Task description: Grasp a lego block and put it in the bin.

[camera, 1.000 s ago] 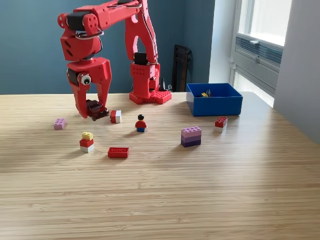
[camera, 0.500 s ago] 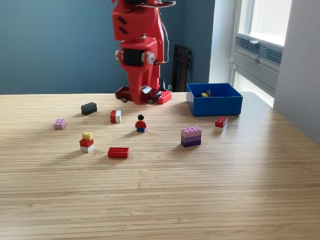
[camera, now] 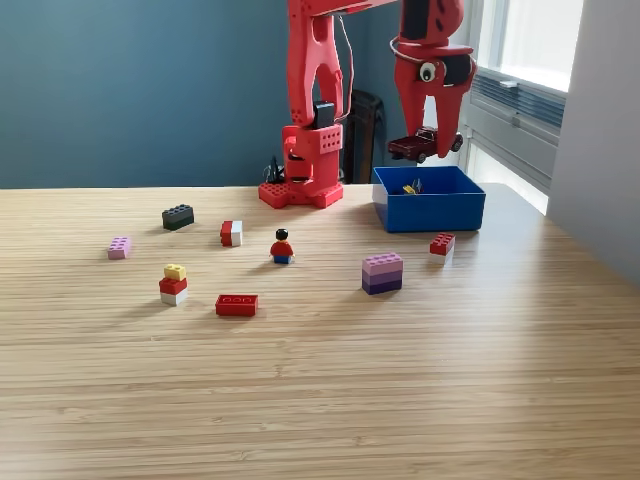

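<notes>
Step in hand: delivery. The gripper is clamped on a dark red toy car (not a plain block), suspended above the bin near the desk's far right corner. Next move: spread the jaws to drop it inside. Pale wood-grain surface; blue wall, window at right.

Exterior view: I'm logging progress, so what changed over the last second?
The gripper, shut on a dark red toy car, lifted it from the exterior view's left and swung right, now above the bin. The black block it had hidden is now visible. Other blocks and the minifigure stayed put.
</notes>
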Controlling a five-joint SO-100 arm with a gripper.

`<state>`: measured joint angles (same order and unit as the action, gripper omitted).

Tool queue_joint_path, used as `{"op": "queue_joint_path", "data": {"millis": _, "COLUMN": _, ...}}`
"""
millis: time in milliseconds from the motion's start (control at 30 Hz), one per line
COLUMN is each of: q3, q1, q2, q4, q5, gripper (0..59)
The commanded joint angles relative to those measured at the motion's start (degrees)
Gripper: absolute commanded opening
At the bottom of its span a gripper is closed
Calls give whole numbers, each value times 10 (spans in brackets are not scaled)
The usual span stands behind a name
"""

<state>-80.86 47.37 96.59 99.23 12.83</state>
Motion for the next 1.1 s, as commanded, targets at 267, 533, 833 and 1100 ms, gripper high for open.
{"op": "queue_joint_path", "data": {"millis": 267, "q3": -85, "q1": 195, "q2": 51, "q4": 22, "q5": -47, "gripper": 1}}
{"op": "queue_joint_path", "data": {"millis": 533, "q3": -111, "q1": 244, "q2": 50, "q4": 19, "q5": -69, "gripper": 1}}
{"op": "queue_joint_path", "data": {"millis": 833, "q3": -162, "q1": 255, "q2": 49, "q4": 2, "q5": -87, "gripper": 3}}
{"op": "queue_joint_path", "data": {"millis": 1100, "q3": -224, "q1": 260, "q2": 49, "q4": -33, "q5": -102, "gripper": 3}}
